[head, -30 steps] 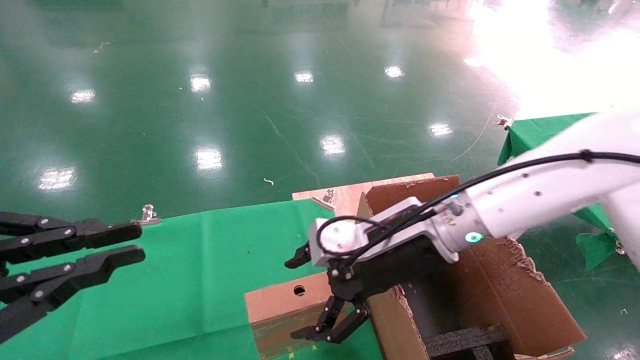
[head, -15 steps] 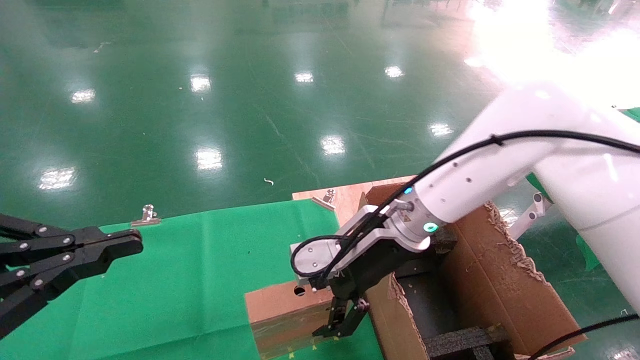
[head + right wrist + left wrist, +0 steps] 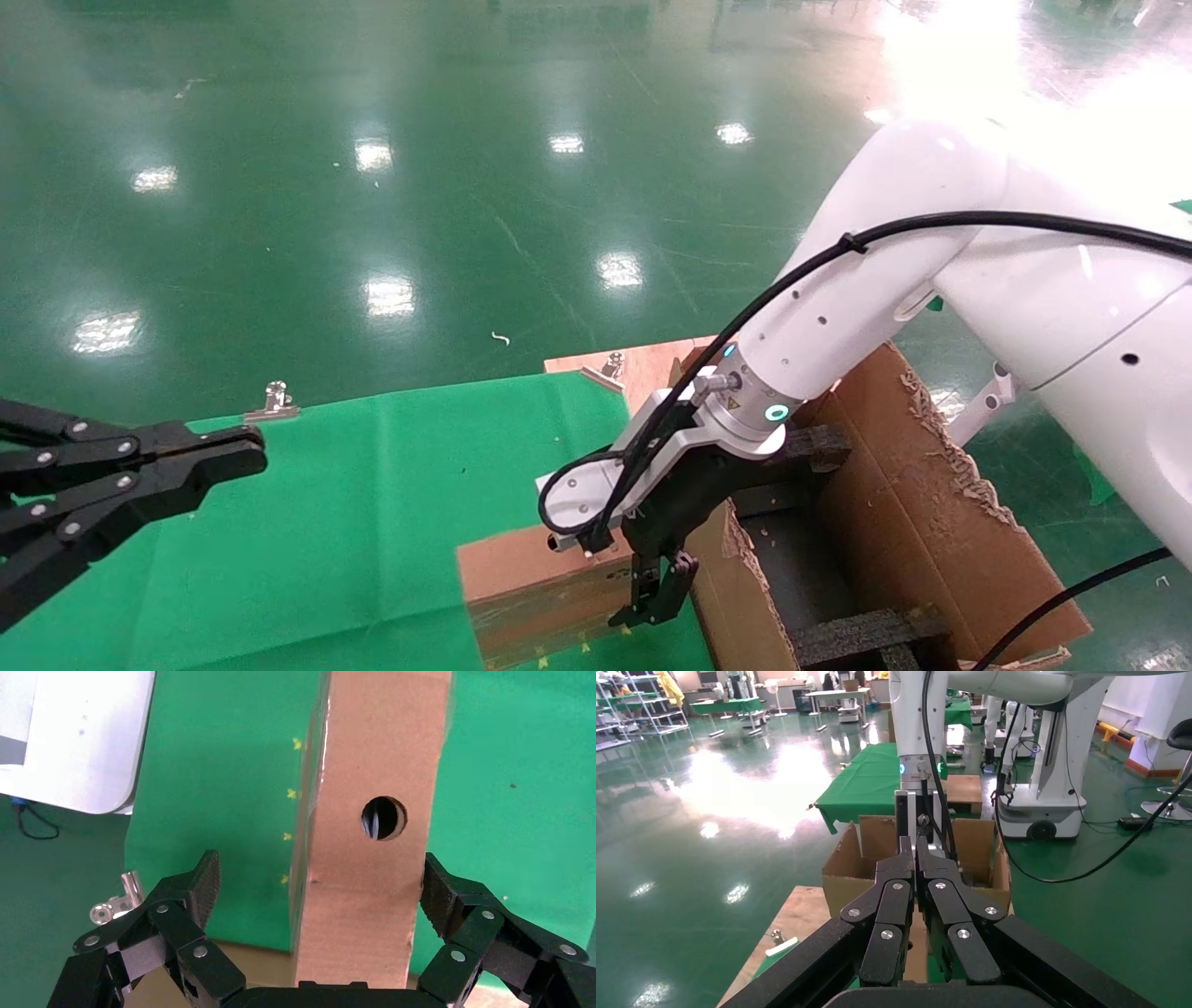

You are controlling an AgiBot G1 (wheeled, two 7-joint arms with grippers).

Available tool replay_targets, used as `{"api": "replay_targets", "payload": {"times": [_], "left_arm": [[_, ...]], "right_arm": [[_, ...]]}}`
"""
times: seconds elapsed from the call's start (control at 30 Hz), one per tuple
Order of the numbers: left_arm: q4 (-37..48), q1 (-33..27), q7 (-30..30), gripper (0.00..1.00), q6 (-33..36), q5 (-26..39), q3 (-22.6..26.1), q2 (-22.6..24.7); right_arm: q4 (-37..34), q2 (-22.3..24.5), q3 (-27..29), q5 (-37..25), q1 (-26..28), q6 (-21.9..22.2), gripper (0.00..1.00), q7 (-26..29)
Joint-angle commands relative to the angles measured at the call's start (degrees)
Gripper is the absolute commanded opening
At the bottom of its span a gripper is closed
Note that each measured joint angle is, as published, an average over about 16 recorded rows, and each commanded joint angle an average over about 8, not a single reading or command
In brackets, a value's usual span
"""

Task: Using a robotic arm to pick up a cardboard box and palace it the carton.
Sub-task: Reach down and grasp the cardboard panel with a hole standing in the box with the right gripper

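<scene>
While straddling cardboard box [image 3: 365, 846] | right tool [image 3: 320, 888] open | no legible writing

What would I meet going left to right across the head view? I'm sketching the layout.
Left hand → binder clip → cardboard box → right hand → carton.
</scene>
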Motion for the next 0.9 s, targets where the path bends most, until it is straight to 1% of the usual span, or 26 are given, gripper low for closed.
{"api": "replay_targets", "payload": {"times": [0.03, 0.1, 0.13, 0.17, 0.9], "left_arm": [[0.01, 0.01, 0.00, 1.00, 0.00, 0.00, 0.00, 0.00], [0.01, 0.01, 0.00, 1.00, -0.01, -0.01, 0.00, 0.00], [0.01, 0.01, 0.00, 1.00, -0.01, -0.01, 0.00, 0.00], [0.01, 0.01, 0.00, 1.00, -0.01, -0.01, 0.00, 0.00], [0.01, 0.01, 0.00, 1.00, -0.01, -0.01, 0.00, 0.00]], "right_arm": [[-0.38, -0.37, -1.03, -0.17, 0.60, 0.02, 0.35, -0.22], [-0.48, -0.44, -1.22, -0.12, 0.73, 0.05, 0.10, -0.24], [-0.45, -0.41, -1.15, -0.09, 0.70, 0.05, 0.03, -0.24], [-0.41, -0.37, -1.06, -0.07, 0.66, 0.05, 0.00, -0.24], [0.13, 0.07, 0.06, 0.04, -0.07, 0.02, 0.00, -0.22]]}}
